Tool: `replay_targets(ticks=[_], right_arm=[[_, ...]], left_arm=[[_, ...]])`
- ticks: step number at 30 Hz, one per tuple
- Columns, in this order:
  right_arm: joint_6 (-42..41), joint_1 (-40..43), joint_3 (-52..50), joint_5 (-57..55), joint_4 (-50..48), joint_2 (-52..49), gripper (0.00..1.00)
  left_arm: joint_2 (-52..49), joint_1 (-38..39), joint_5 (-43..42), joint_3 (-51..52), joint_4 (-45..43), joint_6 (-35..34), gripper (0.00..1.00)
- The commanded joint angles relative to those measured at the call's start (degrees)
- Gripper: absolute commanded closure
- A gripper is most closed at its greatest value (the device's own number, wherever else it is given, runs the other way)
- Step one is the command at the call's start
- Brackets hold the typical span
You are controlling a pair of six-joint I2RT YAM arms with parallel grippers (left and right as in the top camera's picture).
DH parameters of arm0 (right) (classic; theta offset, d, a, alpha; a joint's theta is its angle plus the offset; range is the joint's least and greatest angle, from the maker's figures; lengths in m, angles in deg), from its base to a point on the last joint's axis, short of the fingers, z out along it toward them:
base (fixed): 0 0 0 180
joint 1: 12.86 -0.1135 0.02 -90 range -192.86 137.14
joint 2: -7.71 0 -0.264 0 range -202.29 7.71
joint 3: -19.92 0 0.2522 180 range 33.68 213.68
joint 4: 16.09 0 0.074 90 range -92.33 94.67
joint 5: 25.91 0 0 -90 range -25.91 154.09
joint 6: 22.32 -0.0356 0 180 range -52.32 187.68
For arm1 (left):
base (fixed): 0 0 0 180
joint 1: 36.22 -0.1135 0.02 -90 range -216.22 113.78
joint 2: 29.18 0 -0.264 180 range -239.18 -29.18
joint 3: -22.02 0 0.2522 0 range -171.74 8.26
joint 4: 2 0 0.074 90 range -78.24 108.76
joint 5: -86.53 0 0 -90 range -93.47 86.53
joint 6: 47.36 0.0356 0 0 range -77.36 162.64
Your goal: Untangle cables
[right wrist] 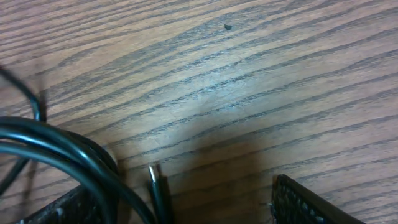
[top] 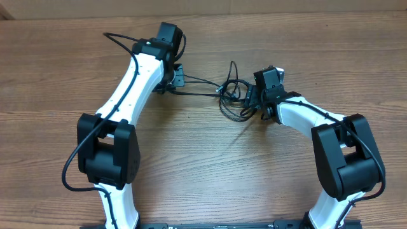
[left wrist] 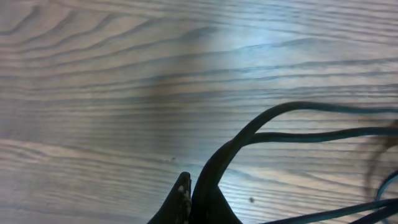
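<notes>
The left gripper (left wrist: 189, 194) clamps the cables (top: 230, 95), pulling them away from the bundle. The right gripper (right wrist: 186, 205), jaws apart, straddles a loop, seemingly holding it in place.

Your overhead camera looks straight down on the table (top: 210, 178) from well above, taking in both arms whole. Your left wrist camera rides some way above the wood, facing forward past the left gripper (left wrist: 188, 196) at the bottom edge. Your right wrist camera, nearer to the table, looks down between the fingers of the right gripper (right wrist: 199, 211). All three share the cables (top: 227, 89) mid-table.
</notes>
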Motion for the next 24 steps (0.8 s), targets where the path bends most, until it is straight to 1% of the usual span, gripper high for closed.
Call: replay_targets(ticks=[1,8,14,21,24], right_arm=[[-4.4,2.1,-8.2,2.1,7.1,-12.3,0.21],[-4.4,2.1,-8.2,2.1,7.1,-12.3,0.21],[-4.4,2.4,-8.2,1.9,7.1,-12.3,0.20],[-4.4,4.1,-8.2,2.0,7.3,-12.3,0.20],[-4.4,4.6,-8.2,2.0,7.3,-12.3,0.20]], left_arm=[[3.6,-4.8,9.4,-2.8,3.7,-0.2,0.96],[3.6,-7.5,9.4,-12.7,10.5,-0.2,0.96],[3.6,-7.5,13.5,-24.1,16.8,-0.2,0.96],[3.6,-7.5,15.4,-35.6,22.0,-0.2,0.96],[3.7,-7.5,18.9,-38.6,23.3,-0.2,0.96]])
